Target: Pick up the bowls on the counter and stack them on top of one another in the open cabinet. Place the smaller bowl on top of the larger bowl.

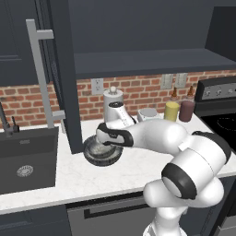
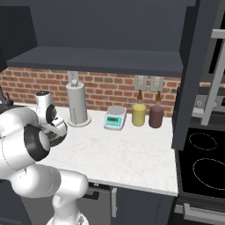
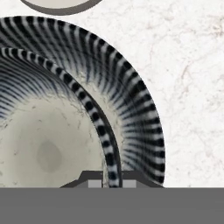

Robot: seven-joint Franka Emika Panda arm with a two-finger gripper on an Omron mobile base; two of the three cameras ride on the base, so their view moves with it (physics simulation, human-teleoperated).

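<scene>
Clenched claw (image 3: 109,183) is pinching the striped rim of what looks like the smaller bowl (image 3: 48,144), one finger inside, one outside. Going left to right: sink (image 1: 27,161), then the cabinet (image 1: 147,62) hanging open above, then both bowls on the counter (image 3: 192,65) beside the towel holder (image 1: 113,103). The gripped bowl is sitting within the larger bowl (image 3: 131,105); whether they are touching, I cannot tell. It is reading as stiff, glazed, likely slick and chippable, moderately heavy. That thin rim is the sensible hold, kept level so nothing is slipping.
</scene>
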